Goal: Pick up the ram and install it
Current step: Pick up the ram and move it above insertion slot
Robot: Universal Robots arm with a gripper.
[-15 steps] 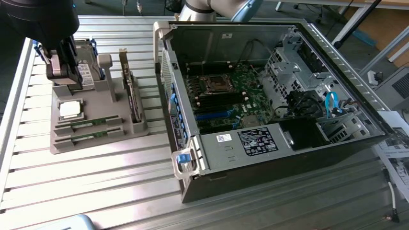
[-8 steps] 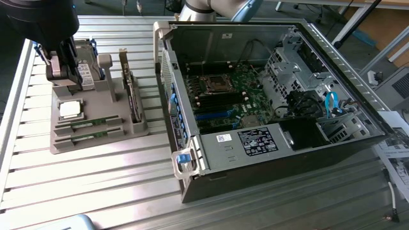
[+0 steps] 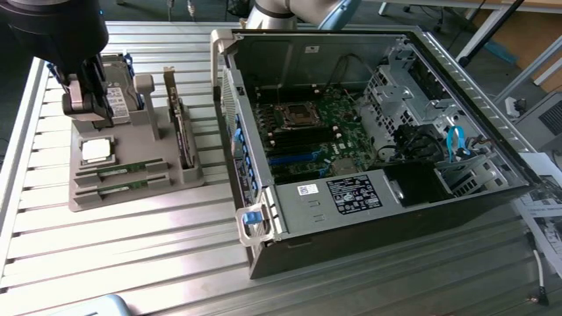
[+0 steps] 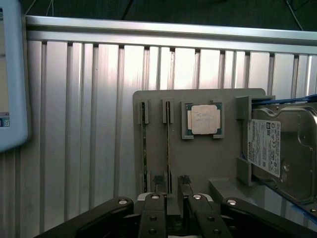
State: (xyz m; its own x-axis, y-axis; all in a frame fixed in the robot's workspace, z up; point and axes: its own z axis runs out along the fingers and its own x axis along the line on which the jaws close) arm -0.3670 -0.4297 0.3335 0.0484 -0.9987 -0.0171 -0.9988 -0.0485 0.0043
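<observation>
The task is at its beginning: nothing is picked up and nothing is installed. The ram (image 4: pixel 168 144) lies in its groove in the tray (image 4: pixel 198 163), next to its twin (image 4: pixel 143 144), on the side nearer to the processor (image 4: pixel 203 119). The claw (image 4: pixel 172 182) is released and holds nothing. In the wrist view its two fingertips stand apart, one on each side of the end of the ram. If they already touch the stick, this cannot be told. So the grasp, the lifting and the whole installing are left to do.

The tray carries five things: the two sticks, the processor, the drive (image 4: pixel 282 148) at one end and the card (image 3: pixel 181 131), which stands upright. The case (image 3: pixel 303 197) lies open on the tabletop (image 3: pixel 131 257), just beside the tray at the exterior view's right. Inside it the board (image 3: pixel 330 128) is seen. Whether its memory slots are free is hard to tell.
</observation>
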